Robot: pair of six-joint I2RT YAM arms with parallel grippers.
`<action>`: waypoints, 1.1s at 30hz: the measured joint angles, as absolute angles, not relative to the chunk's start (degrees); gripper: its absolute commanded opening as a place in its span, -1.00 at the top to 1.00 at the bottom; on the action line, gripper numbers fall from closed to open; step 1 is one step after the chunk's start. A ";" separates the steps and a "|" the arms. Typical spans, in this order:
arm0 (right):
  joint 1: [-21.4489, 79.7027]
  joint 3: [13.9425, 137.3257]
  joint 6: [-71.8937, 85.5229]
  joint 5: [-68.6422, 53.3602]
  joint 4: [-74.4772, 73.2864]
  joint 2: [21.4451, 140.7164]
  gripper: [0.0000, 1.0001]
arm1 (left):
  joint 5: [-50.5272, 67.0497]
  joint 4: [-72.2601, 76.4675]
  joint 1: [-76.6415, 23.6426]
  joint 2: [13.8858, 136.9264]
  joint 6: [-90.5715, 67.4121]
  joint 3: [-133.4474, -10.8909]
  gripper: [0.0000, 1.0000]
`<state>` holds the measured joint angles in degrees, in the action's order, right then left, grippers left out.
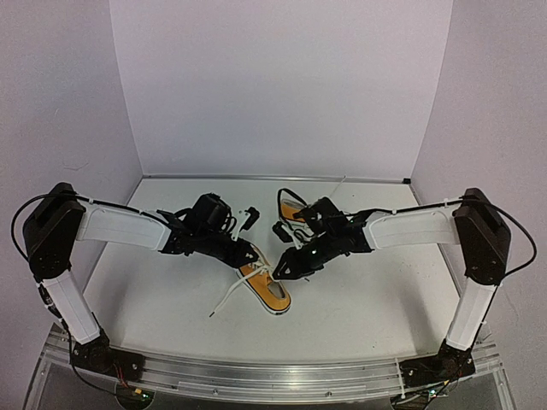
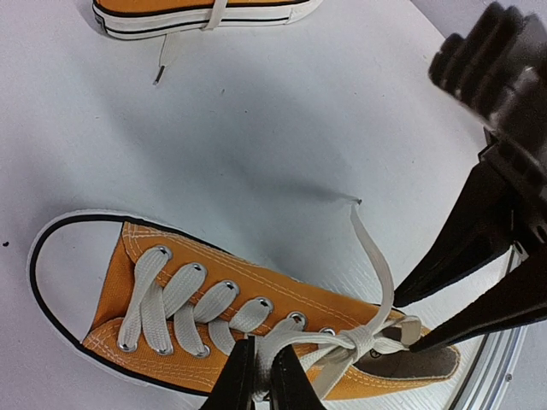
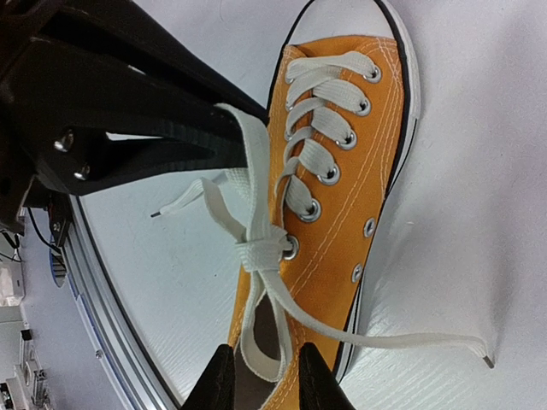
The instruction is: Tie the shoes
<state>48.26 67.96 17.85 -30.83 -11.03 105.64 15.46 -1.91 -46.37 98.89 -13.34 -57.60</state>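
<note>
Tightly, left tool [image 2: 261, 376] pinches lace [image 2: 373, 256] atop the shoe [image 2: 273, 286].

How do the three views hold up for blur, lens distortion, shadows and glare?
Top external: even soft light, rail bowed by the wide lens. Left wrist: near shoe sharp, right arm's housing blurred, soft shadow on the table. Right wrist: laces crisp, left fingers dark, no harsh glare.

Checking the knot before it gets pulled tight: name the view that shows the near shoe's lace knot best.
Right wrist: the knot sits mid-frame, unobstructed, both strands traceable. Left wrist shows it low in frame, beside the left hand pinching lace. Top external shows only a small white tangle on the shoe.
</note>
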 measured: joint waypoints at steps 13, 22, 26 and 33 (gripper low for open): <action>48.31 68.84 17.63 -29.26 -11.18 106.93 1.00 | 15.28 -1.91 -46.37 98.89 -13.30 -57.60 0.99; 48.29 65.25 17.61 -27.27 -10.99 104.09 1.00 | 14.50 -1.98 -45.85 98.33 -13.32 -57.02 1.00; 48.29 63.67 17.61 -26.50 -10.10 102.90 1.00 | 14.48 -2.04 -45.21 97.48 -13.38 -56.20 1.00; 48.01 62.34 17.61 -25.65 -9.12 101.78 1.00 | 14.97 -2.00 -44.88 97.01 -13.45 -55.77 1.00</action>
<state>48.01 62.34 17.61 -25.65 -9.12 101.78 14.97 -2.00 -44.88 97.01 -13.45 -55.77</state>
